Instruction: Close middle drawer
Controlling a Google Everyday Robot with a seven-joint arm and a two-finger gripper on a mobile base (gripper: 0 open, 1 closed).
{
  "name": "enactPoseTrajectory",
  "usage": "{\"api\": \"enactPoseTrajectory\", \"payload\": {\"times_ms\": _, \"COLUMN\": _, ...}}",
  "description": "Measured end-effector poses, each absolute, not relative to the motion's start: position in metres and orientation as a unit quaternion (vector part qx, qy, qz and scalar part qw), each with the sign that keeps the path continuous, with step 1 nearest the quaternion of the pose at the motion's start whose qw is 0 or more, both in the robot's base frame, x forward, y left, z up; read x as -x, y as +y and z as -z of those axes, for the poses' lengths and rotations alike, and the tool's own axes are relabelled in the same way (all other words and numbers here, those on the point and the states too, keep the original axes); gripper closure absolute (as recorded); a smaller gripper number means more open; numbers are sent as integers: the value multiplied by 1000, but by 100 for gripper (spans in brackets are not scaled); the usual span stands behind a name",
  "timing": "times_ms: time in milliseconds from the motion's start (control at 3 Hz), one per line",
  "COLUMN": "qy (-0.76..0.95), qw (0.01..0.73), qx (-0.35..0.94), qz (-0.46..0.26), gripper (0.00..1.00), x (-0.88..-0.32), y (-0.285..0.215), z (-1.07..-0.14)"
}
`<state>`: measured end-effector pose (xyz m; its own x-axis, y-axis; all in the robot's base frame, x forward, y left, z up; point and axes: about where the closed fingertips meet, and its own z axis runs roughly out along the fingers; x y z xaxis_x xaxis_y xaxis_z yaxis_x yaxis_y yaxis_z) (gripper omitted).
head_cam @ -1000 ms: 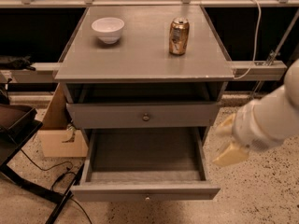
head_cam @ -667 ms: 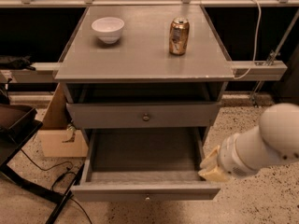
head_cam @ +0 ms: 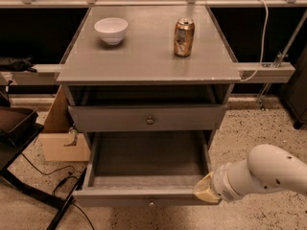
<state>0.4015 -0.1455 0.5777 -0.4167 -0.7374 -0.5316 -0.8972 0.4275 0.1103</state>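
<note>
At front right corner of middle drawer: gripper, state unclear; one bowl, one can above.

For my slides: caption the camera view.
Gripper at the right front corner of the pulled-out, empty middle drawer; bowl and can on the cabinet top.

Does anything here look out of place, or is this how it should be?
Only the middle drawer stands out: it is pulled far out and looks empty. The gripper is at its front right corner. On the cabinet top, the white bowl and the can stand upright, nothing spilled.
</note>
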Motion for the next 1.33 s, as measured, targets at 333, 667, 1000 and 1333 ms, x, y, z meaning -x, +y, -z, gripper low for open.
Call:
{"api": "enactPoseTrajectory", "payload": {"times_ms": 333, "qy": 819, "qw": 207, "qx": 499, "qz": -193, "gripper": 100, "x": -402, "y": -146, "z": -578}}
{"api": "enactPoseTrajectory", "payload": {"times_ms": 667, "qy": 819, "qw": 196, "qx": 503, "qz": -197, "gripper": 100, "x": -402, "y": -132, "z": -535}}
{"api": "enactPoseTrajectory", "payload": {"times_ms": 1000, "qy": 816, "qw": 180, "qx": 513, "qz": -195, "gripper": 100, "x": -394, "y": -116, "z": -457}}
{"api": "enactPoseTrajectory", "payload": {"times_ms": 1333, "qy": 816, "qw": 163, "qx": 526, "qz": -176, "gripper": 100, "x": -385, "y": -109, "z": -394}}
